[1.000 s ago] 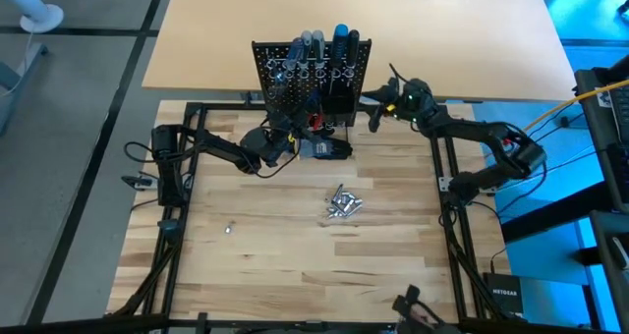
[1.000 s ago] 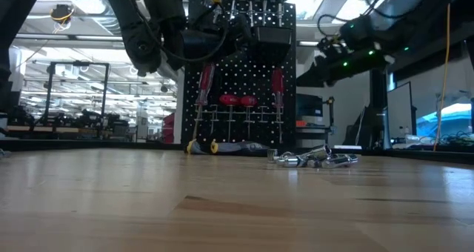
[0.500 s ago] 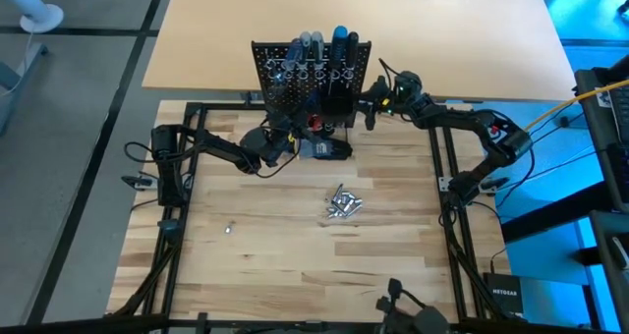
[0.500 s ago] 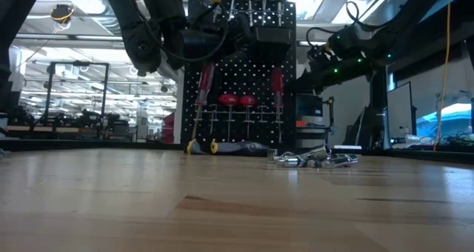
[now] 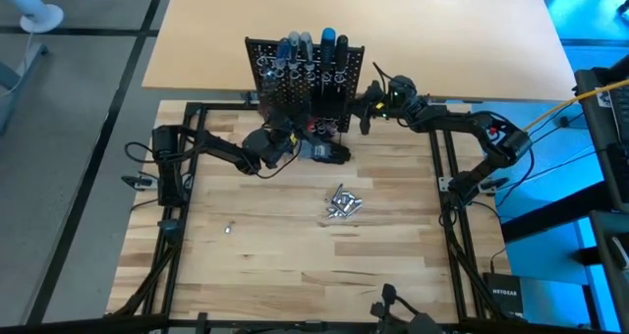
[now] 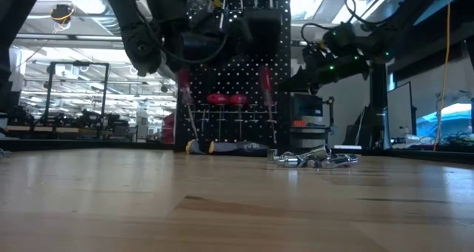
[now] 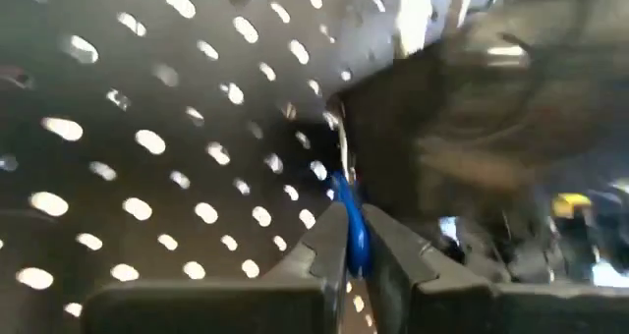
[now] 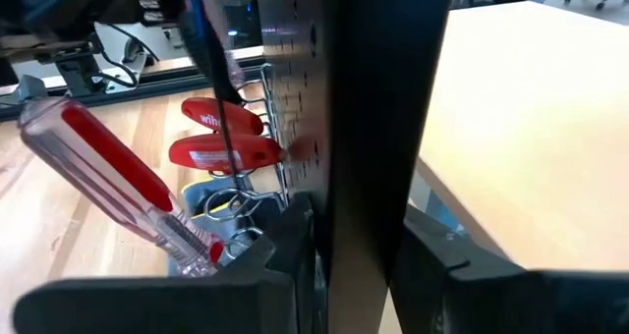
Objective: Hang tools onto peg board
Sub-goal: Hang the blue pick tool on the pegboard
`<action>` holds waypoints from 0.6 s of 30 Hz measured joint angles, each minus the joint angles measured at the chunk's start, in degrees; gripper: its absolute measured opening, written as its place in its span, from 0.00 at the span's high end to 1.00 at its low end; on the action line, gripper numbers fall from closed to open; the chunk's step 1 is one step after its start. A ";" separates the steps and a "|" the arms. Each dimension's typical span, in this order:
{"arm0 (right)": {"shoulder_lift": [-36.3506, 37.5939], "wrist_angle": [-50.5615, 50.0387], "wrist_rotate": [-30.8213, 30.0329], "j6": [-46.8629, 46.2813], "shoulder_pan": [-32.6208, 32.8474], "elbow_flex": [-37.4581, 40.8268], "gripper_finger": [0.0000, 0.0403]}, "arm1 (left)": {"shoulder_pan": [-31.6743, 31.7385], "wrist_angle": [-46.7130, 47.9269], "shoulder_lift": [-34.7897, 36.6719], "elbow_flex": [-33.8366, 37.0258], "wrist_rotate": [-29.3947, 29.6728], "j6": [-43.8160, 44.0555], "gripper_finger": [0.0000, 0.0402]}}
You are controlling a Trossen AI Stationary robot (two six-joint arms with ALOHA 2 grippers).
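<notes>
two arms are at the peg board [image 5: 305,74], which is seen shifted and turned a little from where it stood a second ago; the right gripper [image 5: 365,108] has come in from beside the board's right edge and is now clamped on that edge, its fingers [image 8: 285,241] narrowed onto either face of the panel. judged from this, the board is being steadied or nudged by the right arm, not loaded, so hanging progress looks unchanged. the board is stood upright at the far edge of the wooden table [image 5: 295,255], between the two arms. the left gripper [image 5: 278,142] is held at the front of the board, high up, fingers nearly together on a thin blue tool [image 7: 351,231] pointed at the perforated face; it has not moved. the board's rings are partly filled: black, blue and grey screwdriver handles [image 5: 313,47] are seen standing along the top, red-handled screwdrivers [image 6: 222,98] lower on the front. the black bin [image 6: 263,24] is mounted high on the front; its contents cannot be told. a clear red-cored screwdriver [image 8: 118,182] is seen near the board's foot. a small pile of silver metal pieces [image 5: 342,203] is left loose mid-table, well apart from the board, and one tiny bit [image 5: 228,229] lies alone further left.
</notes>
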State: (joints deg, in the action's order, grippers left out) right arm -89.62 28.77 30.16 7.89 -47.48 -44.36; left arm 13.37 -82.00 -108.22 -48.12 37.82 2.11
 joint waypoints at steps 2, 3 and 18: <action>0.00 0.09 -0.48 -0.20 0.05 0.00 0.77 | -0.70 1.35 0.00 0.00 -0.81 -0.92 0.96; 0.00 0.09 -0.48 -0.34 0.06 0.00 0.77 | -1.08 1.82 0.00 0.00 -0.77 -1.41 0.96; -0.04 0.24 -0.01 -0.53 -0.07 0.00 0.77 | -2.28 3.52 0.17 -0.15 1.08 -12.00 0.96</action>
State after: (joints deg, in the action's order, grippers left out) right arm -89.67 29.01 30.15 7.35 -47.55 -44.36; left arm 11.09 -78.48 -108.05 -48.27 38.90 -9.89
